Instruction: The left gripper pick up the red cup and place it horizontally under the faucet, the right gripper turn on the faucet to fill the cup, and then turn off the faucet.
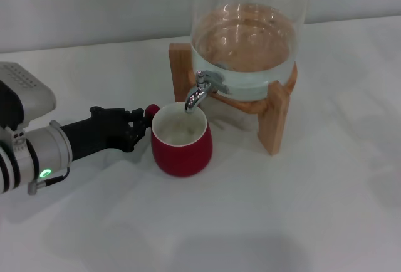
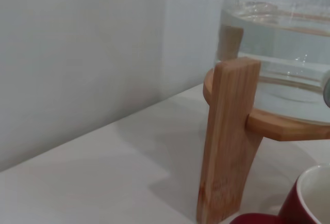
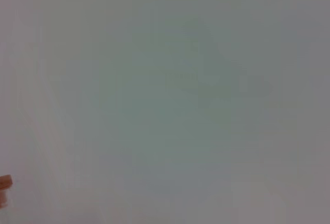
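Observation:
The red cup (image 1: 182,141) stands upright on the white table, its cream inside directly below the spout of the chrome faucet (image 1: 200,92). The faucet is fitted to a clear glass dispenser jar (image 1: 247,34) holding water. My left gripper (image 1: 143,120) reaches in from the left and is shut on the cup's small handle (image 1: 152,110). In the left wrist view the cup's rim (image 2: 309,198) shows beside a leg of the wooden stand (image 2: 229,141). The right gripper is out of view; its wrist view shows only a plain pale surface.
The jar sits on a wooden stand (image 1: 276,118) at the back of the white table (image 1: 282,222). A pale wall (image 2: 77,53) rises behind it. A small orange bit (image 3: 4,182) shows at the right wrist view's edge.

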Controlling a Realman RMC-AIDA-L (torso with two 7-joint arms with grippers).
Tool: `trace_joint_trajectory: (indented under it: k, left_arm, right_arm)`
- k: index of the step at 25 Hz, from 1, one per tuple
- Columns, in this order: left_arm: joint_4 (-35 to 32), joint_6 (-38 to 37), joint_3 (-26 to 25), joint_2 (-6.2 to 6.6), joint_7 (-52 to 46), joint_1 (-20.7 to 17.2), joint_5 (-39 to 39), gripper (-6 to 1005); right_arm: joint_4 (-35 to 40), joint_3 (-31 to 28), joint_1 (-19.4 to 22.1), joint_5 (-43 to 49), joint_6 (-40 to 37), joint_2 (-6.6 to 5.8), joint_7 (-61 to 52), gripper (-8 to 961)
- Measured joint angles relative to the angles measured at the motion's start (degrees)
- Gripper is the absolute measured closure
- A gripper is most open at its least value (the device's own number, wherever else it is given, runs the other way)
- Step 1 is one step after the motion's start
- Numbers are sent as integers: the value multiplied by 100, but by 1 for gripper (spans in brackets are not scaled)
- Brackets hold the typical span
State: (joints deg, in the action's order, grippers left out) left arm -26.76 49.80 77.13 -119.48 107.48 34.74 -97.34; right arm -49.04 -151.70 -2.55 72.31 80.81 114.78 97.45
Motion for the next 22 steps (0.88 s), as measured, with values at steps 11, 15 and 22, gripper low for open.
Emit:
trace_joint_trajectory:
  k: [11, 15, 22]
  left_arm:
    - [-600, 34, 267, 17, -497, -430, 10, 787]
    - [-1514, 62, 298, 21, -703, -1122, 3, 752]
    - [-2885, 68, 263, 21, -1013, -2266, -413, 522]
  right_arm:
    - [0, 0, 63, -28, 39, 0, -2, 231]
    - [0, -8, 116, -58, 41, -2, -3, 231]
    - [0, -18, 153, -130, 41, -16, 0, 231]
